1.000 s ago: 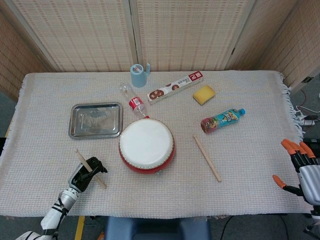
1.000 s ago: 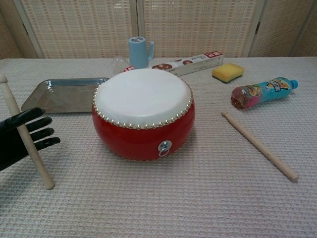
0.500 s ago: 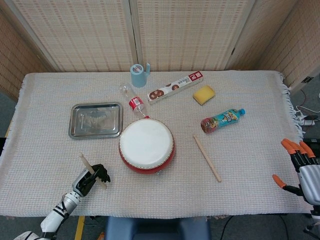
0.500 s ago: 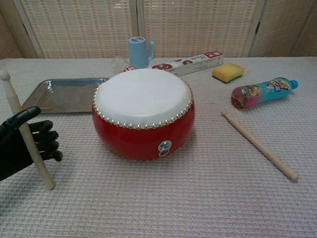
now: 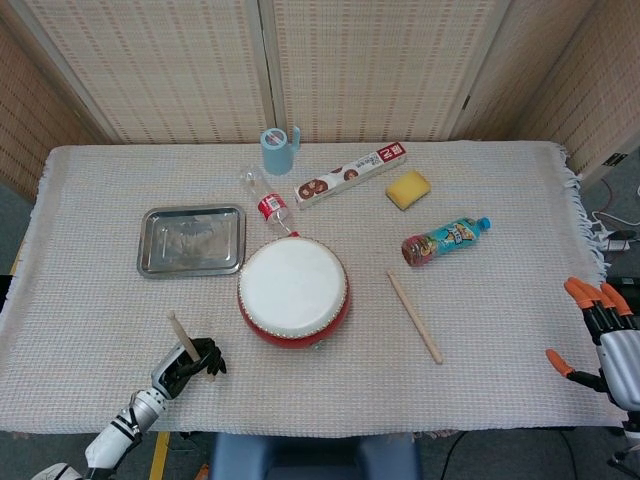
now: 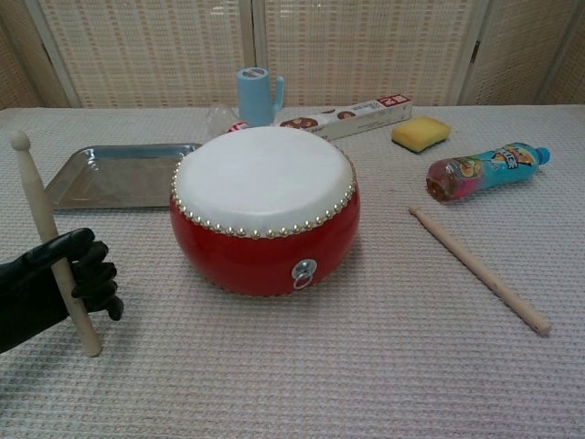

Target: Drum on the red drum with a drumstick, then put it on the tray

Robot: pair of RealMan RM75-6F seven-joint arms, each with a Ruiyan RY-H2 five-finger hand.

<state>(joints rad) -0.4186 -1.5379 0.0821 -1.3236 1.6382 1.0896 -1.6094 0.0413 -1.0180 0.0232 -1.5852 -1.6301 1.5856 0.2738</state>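
The left hand (image 6: pixel 55 288) has its black fingers wrapped around a drumstick (image 6: pixel 50 242), which stands nearly upright. The red drum (image 6: pixel 265 210) sits at its 2 o'clock, the tray (image 5: pixel 192 240) at 12. The right hand (image 5: pixel 605 340), fingers spread and holding nothing, waits off the table's right edge.

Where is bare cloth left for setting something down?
Free: the front strip below the round red drum, and the right side between the loose wooden drumstick and the orange-tipped right robot hand. Crowded: behind the drum, around the light blue cup.
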